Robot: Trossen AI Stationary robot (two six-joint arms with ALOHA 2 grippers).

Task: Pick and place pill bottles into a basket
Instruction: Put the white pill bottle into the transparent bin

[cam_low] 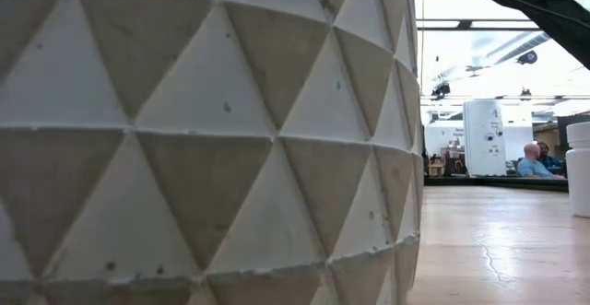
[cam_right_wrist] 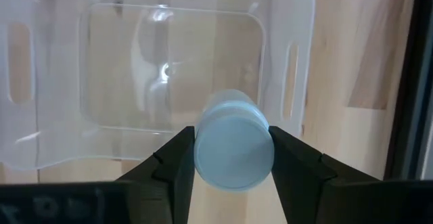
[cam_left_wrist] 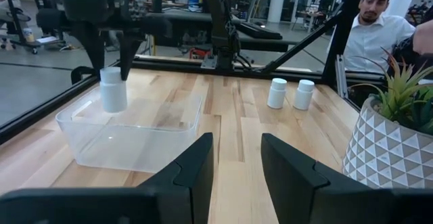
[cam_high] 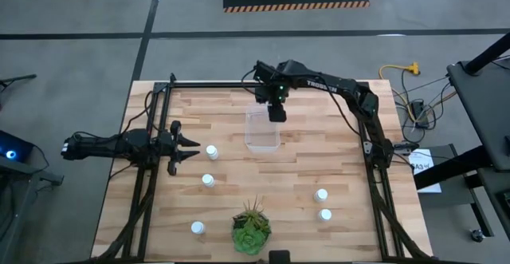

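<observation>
Waiting near the worktop's left edge, about midway along it, the left gripper [cam_high: 187,146] is raised with its two fingers spread wide and nothing between them. Just to its right stands one pill bottle [cam_high: 211,151], and a second bottle [cam_high: 208,180] stands a little nearer the front edge. A third bottle [cam_high: 198,228] stands close to the front edge, left of the green spiky plant [cam_high: 252,226], whose white pot with triangular facets [cam_low: 203,130] fills most of the low view.

Toward the back edge, around the middle of the worktop, sits the clear basket [cam_high: 262,130], with no bottle resting on its floor. The right gripper [cam_high: 276,111] hangs over the basket's back rim. In the right wrist view its fingers [cam_right_wrist: 177,164] press both sides of a held bottle [cam_right_wrist: 234,143], cap toward the camera, above the basket [cam_right_wrist: 169,68] at the rim nearest the gripper. From the left wrist view the same bottle [cam_left_wrist: 113,88] hangs upright, its lower part already below the basket's rim [cam_left_wrist: 128,132].

Near the right edge, toward the front, two more bottles stand close together: one [cam_high: 321,195] and another [cam_high: 325,214] just in front of it. A person in a white shirt [cam_left_wrist: 375,31] sits beyond the table.
</observation>
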